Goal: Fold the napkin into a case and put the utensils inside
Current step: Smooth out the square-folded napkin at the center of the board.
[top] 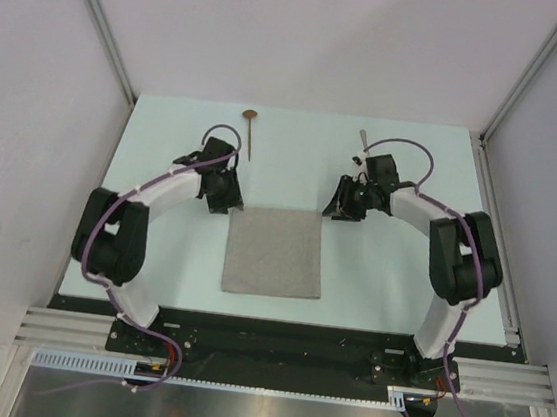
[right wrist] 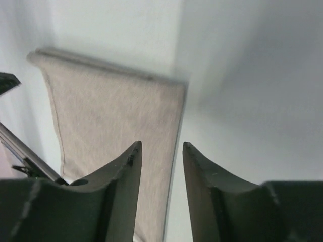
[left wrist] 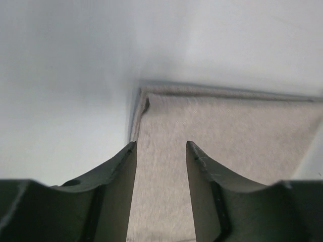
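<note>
The grey-beige napkin (top: 275, 251) lies flat as a rectangle at the middle of the table. My left gripper (top: 229, 203) is open and empty just above its far left corner; in the left wrist view (left wrist: 161, 143) the napkin (left wrist: 227, 136) shows between the fingers. My right gripper (top: 340, 212) is open and empty just above the far right corner; in the right wrist view (right wrist: 161, 144) the napkin's (right wrist: 111, 121) right edge runs between the fingers. The spoon (top: 250, 130) with a copper bowl lies at the far left. The silver knife (top: 363, 141) lies at the far right, partly hidden by the right arm.
White walls enclose the pale table (top: 390, 292) on three sides. A dark rail (top: 274, 339) runs along the near edge by the arm bases.
</note>
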You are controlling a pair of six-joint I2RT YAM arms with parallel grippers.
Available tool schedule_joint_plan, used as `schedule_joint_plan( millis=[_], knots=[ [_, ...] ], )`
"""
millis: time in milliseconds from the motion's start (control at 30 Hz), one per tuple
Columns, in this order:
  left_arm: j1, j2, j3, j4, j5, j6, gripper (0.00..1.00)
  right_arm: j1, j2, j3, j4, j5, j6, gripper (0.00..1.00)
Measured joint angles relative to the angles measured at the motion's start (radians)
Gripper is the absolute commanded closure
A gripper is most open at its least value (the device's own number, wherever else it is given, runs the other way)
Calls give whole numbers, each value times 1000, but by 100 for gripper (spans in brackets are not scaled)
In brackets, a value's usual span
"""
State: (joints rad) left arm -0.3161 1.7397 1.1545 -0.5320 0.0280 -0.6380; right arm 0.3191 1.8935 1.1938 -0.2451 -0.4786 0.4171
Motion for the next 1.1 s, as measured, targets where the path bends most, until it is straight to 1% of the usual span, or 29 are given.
schedule_joint_plan(
  millis=[67, 133, 167, 233, 300, 367, 467, 600, 667, 733, 833, 967, 1100],
  knots=[
    [-6, -98, -30, -7, 2, 22, 45, 13, -87, -31, -37, 24, -17, 45],
    [-20, -202, -63, -5, 11, 42, 45, 35, -161, -73, -53, 23, -27, 44],
    [-29, -254, -81, -2, 24, 50, 45, 48, -188, -100, -50, 16, -28, 41],
    [-42, -337, -117, 9, 60, 69, 47, 76, -223, -167, -39, -2, -25, 41],
    [-46, -380, -152, 30, 117, 84, 48, 104, -235, -239, -26, -18, -21, 41],
    [-47, -383, -188, 61, 176, 92, 53, 130, -243, -316, -11, -34, -16, 42],
    [-51, -346, -224, 90, 251, 89, 56, 145, -274, -412, 19, -79, 10, 43],
    [-73, -255, -228, 162, 352, 71, 59, 146, -335, -509, 98, -113, 39, 46],
    [-93, -217, -228, 206, 404, 52, 60, 145, -348, -545, 142, -132, 58, 51],
    [-124, -167, -224, 259, 457, 25, 65, 146, -356, -578, 185, -147, 74, 55],
    [-183, -71, -181, 320, 515, -16, 71, 146, -362, -627, 255, -174, 108, 57],
    [-252, 79, -81, 423, 578, -81, 81, 146, -391, -699, 340, -198, 154, 58],
    [-282, 198, 6, 496, 599, -134, 87, 146, -421, -758, 399, -212, 193, 58]
  ],
)
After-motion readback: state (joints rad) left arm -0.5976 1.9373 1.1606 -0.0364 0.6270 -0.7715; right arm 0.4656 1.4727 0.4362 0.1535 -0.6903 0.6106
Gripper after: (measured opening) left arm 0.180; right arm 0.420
